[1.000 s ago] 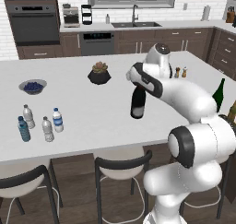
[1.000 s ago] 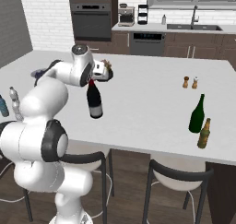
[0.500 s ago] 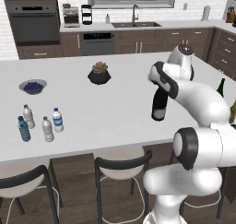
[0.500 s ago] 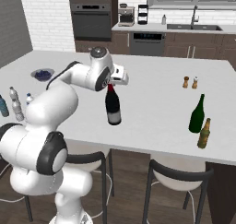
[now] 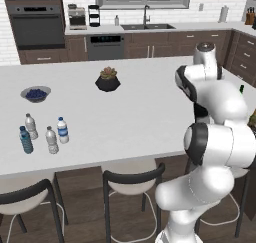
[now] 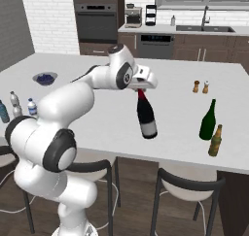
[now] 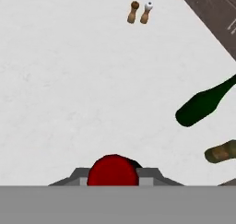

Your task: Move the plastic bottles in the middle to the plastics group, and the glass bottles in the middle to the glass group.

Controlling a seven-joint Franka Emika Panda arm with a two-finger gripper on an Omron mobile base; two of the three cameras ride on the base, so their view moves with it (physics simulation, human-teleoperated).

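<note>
I see bare counter (image 6: 175,109) ahead, green wine bottle (image 6: 207,120) and amber bottle (image 6: 215,141) close together at the right, shakers (image 6: 200,87) farther back, close together.

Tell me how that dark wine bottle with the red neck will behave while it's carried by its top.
Held by the tool at its red neck, the dark wine bottle hangs tilted, so it may swing. It looks like glass: probably heavy and breakable. Tall and narrow, it could tip if set down crooked near the green bottle.

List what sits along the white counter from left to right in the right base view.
Blue-tinted plastic bottle, clear plastic bottle, blue-labelled water bottle, grey bowl of blueberries, dark red-necked wine bottle held by the gripper, tall green wine bottle, amber glass bottle.
</note>
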